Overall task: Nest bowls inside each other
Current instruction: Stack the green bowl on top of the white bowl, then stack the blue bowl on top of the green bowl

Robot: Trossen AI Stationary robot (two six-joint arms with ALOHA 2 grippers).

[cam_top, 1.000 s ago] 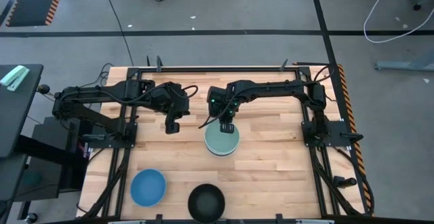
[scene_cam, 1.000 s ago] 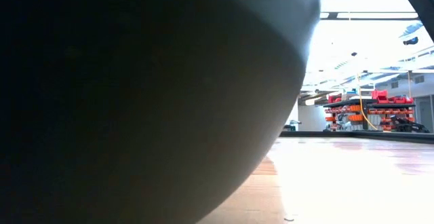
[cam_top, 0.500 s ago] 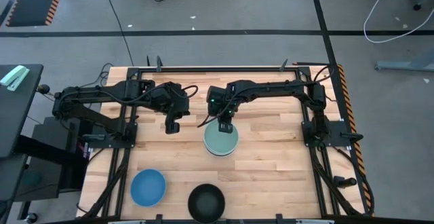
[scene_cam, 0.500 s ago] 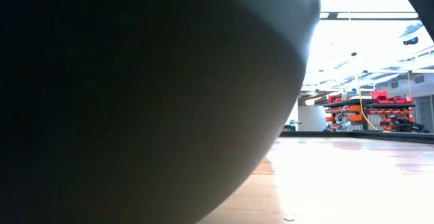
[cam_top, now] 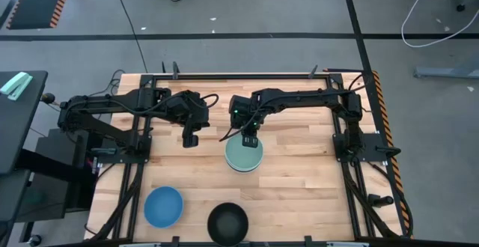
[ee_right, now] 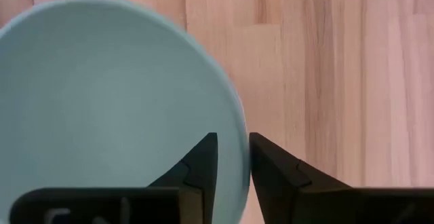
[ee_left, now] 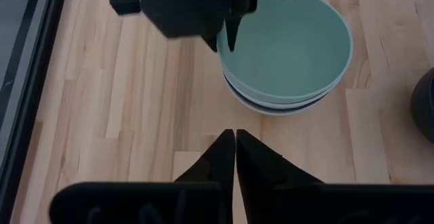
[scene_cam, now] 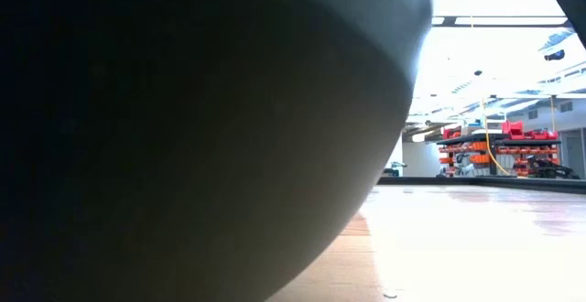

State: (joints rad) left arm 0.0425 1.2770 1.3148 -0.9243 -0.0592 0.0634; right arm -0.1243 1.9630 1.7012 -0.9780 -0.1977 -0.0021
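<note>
A mint green bowl sits as the top of a nested stack at the table's middle; white and dark rims show beneath it. My right gripper is open at the stack's far rim, one finger inside the mint bowl, one outside, rim between them. My left gripper hangs shut above bare wood, left of the stack. A blue bowl and a black bowl stand alone on their bases near the front edge.
The black bowl's dark wall stands close in front of the low camera and blocks most of that view. Bare wooden tabletop lies right of the stack and between the stack and the front bowls. Arm frames run along both table sides.
</note>
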